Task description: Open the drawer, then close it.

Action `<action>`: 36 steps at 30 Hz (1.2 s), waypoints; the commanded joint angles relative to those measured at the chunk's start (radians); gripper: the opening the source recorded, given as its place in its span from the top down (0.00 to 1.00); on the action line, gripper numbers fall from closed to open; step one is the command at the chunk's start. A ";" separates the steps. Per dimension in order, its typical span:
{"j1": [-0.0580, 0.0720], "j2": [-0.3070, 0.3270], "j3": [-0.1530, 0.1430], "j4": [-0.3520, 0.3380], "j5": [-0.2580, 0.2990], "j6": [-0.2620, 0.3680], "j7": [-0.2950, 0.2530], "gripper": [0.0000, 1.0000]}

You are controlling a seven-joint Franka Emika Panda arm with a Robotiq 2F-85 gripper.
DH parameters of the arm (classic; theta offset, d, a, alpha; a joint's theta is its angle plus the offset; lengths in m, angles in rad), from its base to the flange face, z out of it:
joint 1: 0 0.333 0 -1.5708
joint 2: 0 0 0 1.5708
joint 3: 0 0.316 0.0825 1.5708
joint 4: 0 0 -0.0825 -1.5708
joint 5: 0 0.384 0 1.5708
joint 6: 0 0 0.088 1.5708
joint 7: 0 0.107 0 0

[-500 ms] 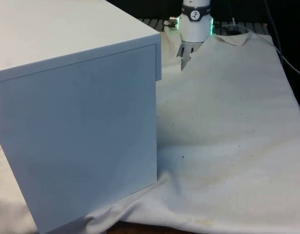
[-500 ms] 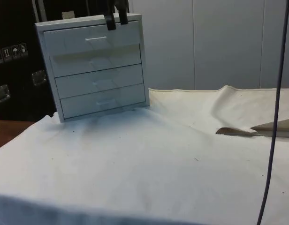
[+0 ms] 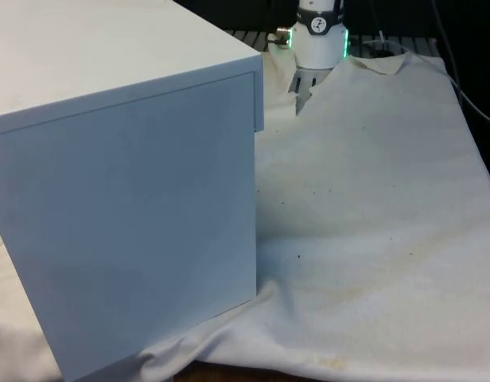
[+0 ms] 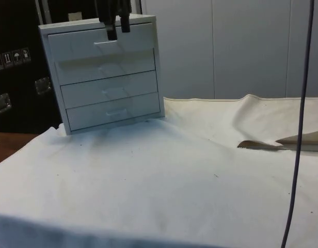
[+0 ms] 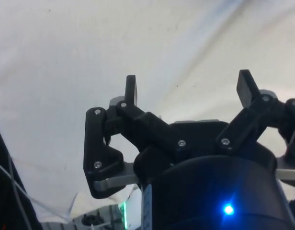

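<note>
A white chest of drawers point(image 4: 105, 77) stands at the table's far end in the side view, showing four drawer fronts, the top one standing slightly out, the other three looking shut. In the front view the chest point(image 3: 126, 183) turns a plain side and its top to the camera. My gripper point(image 4: 119, 33) hangs in front of the top drawer point(image 4: 76, 46), its black fingers just above and beside that drawer's small handle point(image 4: 105, 43). In the wrist view the gripper point(image 5: 188, 91) is open, the fingertips point(image 5: 131, 88) far apart with nothing between them and white cloth beyond.
The white cloth point(image 4: 174, 181) lies in folds, with a raised flap point(image 4: 283, 142) at the side view's right. A dark cable point(image 4: 299, 129) hangs down there too. The robot's base point(image 3: 319, 36) stands beyond the chest.
In the side view the gripper has shifted left and slightly lower, from the top drawer's right part towards its handle. The drawers have not moved.
</note>
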 commanded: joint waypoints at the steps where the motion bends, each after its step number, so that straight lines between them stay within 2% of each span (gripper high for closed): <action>1: -0.003 -0.001 0.000 -0.002 0.008 0.016 -0.011 0.00; 4: -0.005 0.006 -0.005 -0.002 0.014 0.047 -0.030 0.00; 5: -0.002 0.005 -0.006 -0.001 0.001 0.035 -0.018 0.00; 6: -0.006 0.008 -0.006 -0.001 0.016 0.054 -0.036 0.00; 13: -0.010 0.028 -0.018 0.008 0.033 0.100 -0.088 0.00; 14: -0.006 0.024 -0.020 0.003 0.020 0.098 -0.076 0.00; 15: -0.010 0.031 -0.019 0.010 0.034 0.104 -0.095 0.00; 22: -0.016 0.060 -0.023 0.029 0.049 0.121 -0.151 0.00; 23: -0.011 0.057 -0.027 0.027 0.037 0.119 -0.139 0.00; 24: -0.016 0.064 -0.024 0.032 0.052 0.122 -0.158 0.00; 27: -0.019 0.083 -0.029 0.046 0.060 0.128 -0.189 0.00; 31: -0.020 0.098 -0.035 0.058 0.060 0.131 -0.214 0.00; 32: -0.015 0.093 -0.037 0.052 0.052 0.132 -0.200 0.00; 33: -0.020 0.105 -0.039 0.065 0.058 0.131 -0.225 0.00; 36: -0.019 0.114 -0.045 0.072 0.053 0.132 -0.241 0.00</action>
